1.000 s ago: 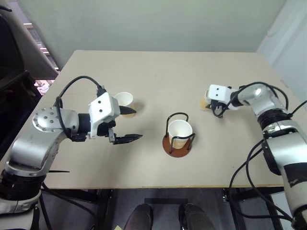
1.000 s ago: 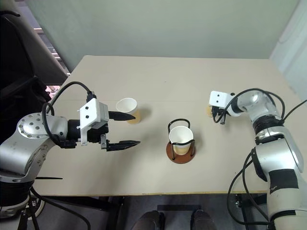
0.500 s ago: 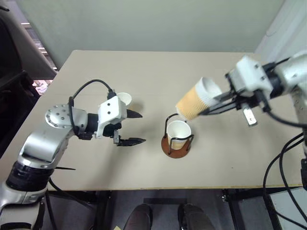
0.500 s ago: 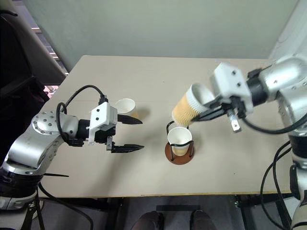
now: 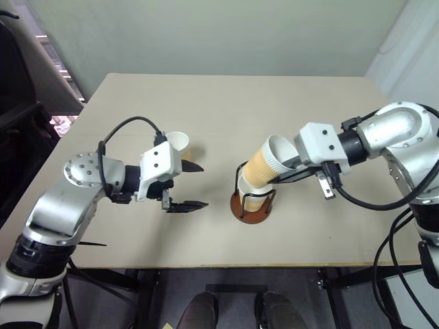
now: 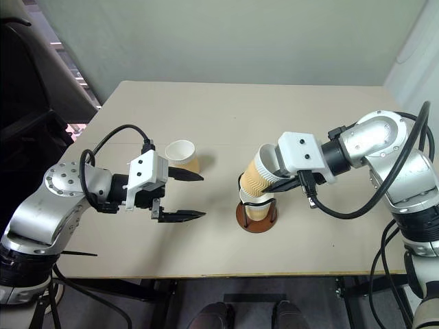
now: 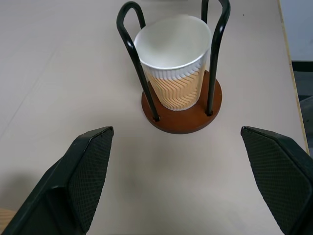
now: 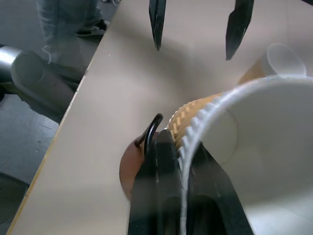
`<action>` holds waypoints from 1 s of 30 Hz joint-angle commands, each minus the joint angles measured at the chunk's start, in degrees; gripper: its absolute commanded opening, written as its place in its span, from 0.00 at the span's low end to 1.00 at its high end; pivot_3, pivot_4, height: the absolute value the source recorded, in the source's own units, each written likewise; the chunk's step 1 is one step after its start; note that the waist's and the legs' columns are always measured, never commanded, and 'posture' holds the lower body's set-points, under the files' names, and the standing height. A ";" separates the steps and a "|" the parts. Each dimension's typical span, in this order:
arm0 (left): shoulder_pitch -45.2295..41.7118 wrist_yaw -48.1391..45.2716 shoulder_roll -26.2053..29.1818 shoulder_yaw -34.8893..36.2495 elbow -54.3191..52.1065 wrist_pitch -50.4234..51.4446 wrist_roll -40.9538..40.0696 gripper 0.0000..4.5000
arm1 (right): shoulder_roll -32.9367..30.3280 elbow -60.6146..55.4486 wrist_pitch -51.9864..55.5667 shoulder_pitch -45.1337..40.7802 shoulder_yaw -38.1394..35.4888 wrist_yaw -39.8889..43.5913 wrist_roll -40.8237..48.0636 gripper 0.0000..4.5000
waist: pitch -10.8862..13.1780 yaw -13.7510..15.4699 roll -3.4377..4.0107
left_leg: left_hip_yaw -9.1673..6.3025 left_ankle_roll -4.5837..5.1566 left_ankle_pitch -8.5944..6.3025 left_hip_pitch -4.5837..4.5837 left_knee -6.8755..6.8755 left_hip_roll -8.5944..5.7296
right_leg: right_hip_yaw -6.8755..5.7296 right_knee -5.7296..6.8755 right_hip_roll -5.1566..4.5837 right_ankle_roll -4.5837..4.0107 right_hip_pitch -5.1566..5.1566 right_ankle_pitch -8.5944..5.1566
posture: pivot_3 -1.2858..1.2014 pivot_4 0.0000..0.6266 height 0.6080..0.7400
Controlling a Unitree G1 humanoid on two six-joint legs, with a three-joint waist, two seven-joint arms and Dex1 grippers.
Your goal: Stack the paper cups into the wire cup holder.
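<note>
The wire cup holder (image 5: 251, 208) stands at the table's middle with one paper cup (image 7: 173, 68) upright inside it. My right gripper (image 5: 281, 171) is shut on the rim of a second paper cup (image 5: 264, 166), one finger inside and one outside. That cup tilts, mouth toward the right, with its bottom end in between the wire loops over the first cup. A third paper cup (image 5: 178, 142) stands on the table left of the holder. My left gripper (image 5: 201, 185) hovers open just in front of that cup, pointing at the holder, with nothing between its fingers.
The tan table (image 5: 226, 103) has its front edge close below the holder. A dark chair-like shape (image 5: 17, 130) stands off the table's left side. My left gripper's fingertips (image 8: 156, 22) face the held cup from across the holder.
My right gripper lifted a cup from the table's far right, swung it left and tilted it, then lowered its bottom into the holder. The left gripper stayed open and nearly still.
</note>
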 commanded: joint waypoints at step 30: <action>-34.58 1.83 -7.76 -16.16 58.91 -35.98 34.09 1.00 | -5.07 -6.79 20.83 6.00 -27.38 -7.15 33.92 0.99 | 0.05 1.08 -0.23 | -0.15 -0.54 0.40 -0.38 0.02 -0.10 | -0.05 -0.22 -0.04 0.15 -0.13 0.08 | 0.52 0.24 1.00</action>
